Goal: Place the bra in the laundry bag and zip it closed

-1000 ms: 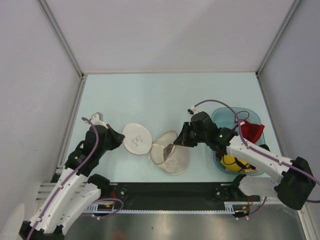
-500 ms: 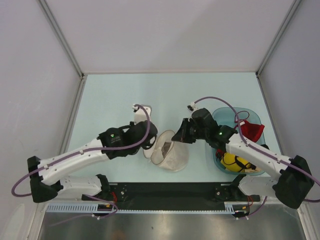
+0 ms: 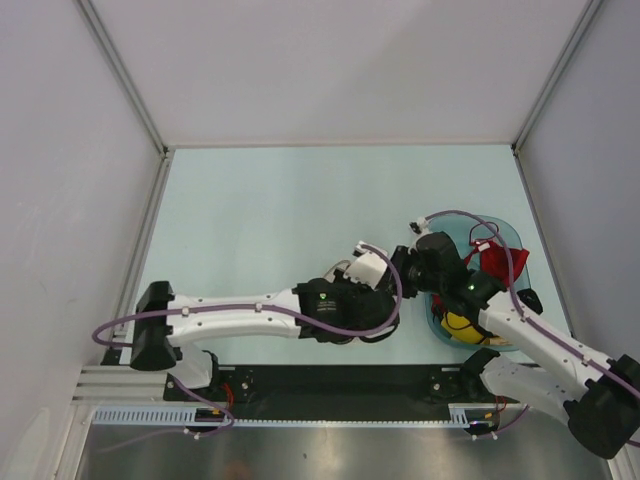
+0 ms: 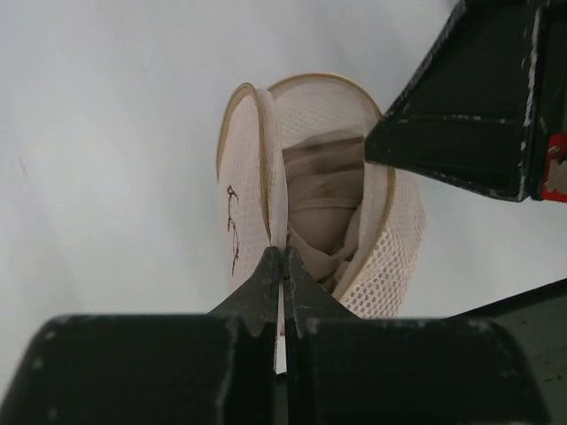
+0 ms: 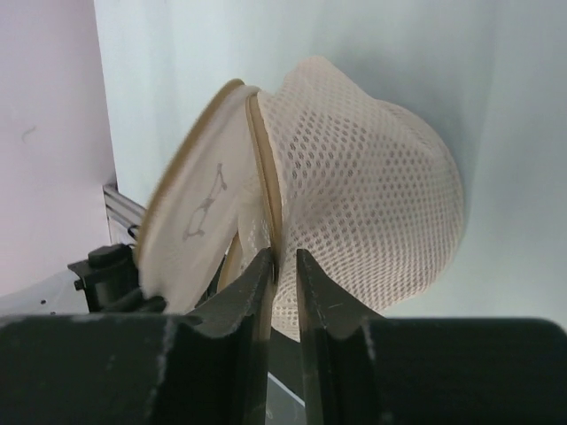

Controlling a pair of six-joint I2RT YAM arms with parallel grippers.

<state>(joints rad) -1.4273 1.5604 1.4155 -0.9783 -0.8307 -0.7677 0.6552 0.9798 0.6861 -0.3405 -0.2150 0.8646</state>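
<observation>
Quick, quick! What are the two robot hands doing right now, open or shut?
Left hand: closed, pinching the laundry bag by its rim.
Right hand: slightly open and opening, letting go of the laundry bag's rim.

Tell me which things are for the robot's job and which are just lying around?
For the job: the laundry bag, the bra inside it, the left gripper pinching its rim and the right gripper letting go of it.
Just lying about: the teal basket, the red bra, the yellow-and-black garment.
</observation>
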